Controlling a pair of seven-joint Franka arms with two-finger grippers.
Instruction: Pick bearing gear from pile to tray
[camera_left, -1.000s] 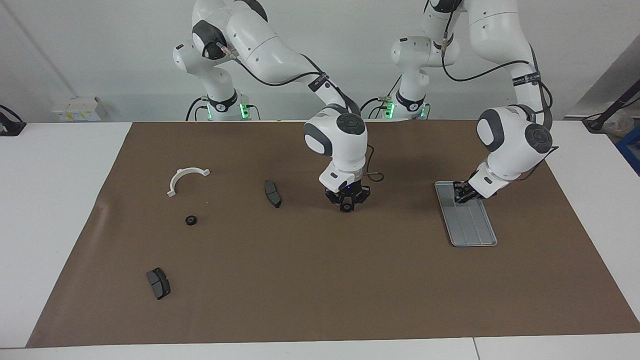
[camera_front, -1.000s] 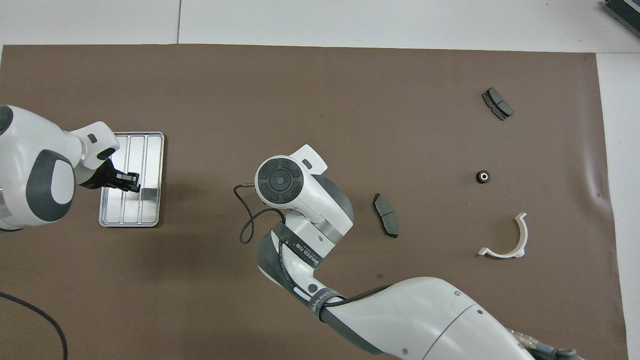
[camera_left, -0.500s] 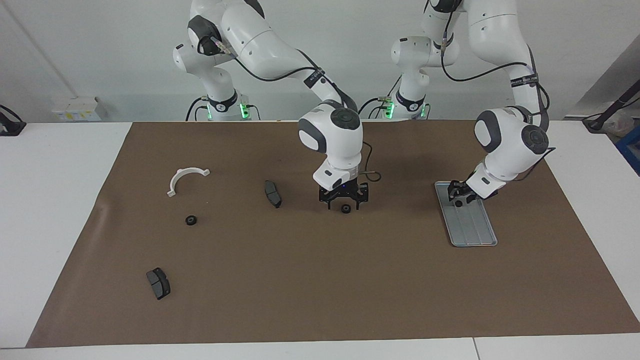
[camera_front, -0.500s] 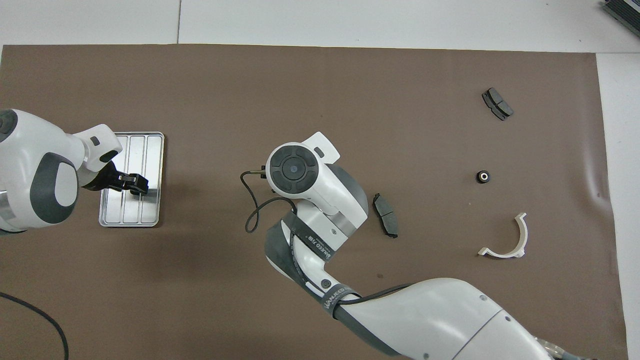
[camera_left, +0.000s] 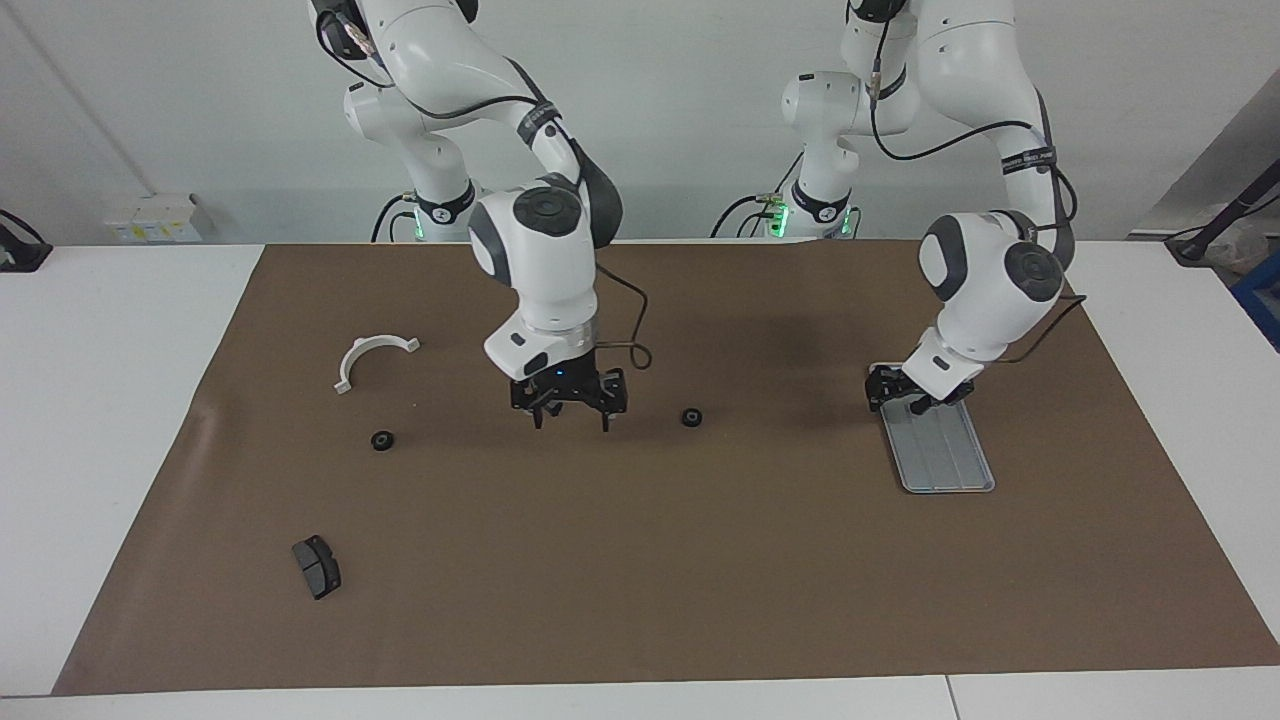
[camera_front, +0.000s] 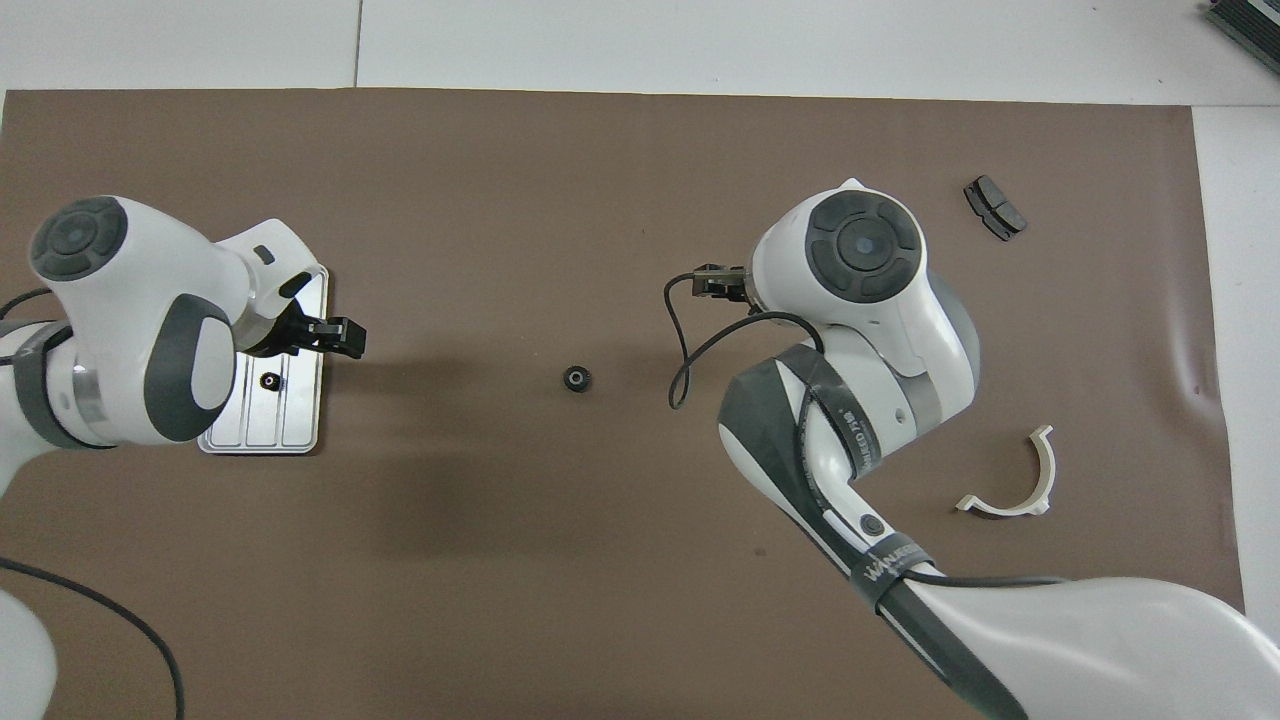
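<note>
The silver tray (camera_left: 938, 445) lies on the brown mat (camera_left: 640, 560) toward the left arm's end of the desk. One small black ring (camera_front: 270, 380) sits in the tray. The left gripper (camera_left: 893, 390) hangs over the tray's edge nearest the right arm, fingers apart and holding nothing. A second black ring (camera_left: 691, 417) lies loose on the mat between the tray and the right gripper (camera_left: 570, 420), which hovers well above the mat with its fingers spread wide and empty. A third ring (camera_left: 381, 440), a white half-ring bracket (camera_left: 372, 358) and a dark grey pad (camera_left: 316, 566) lie well apart from the tray, toward the right arm's end.
</note>
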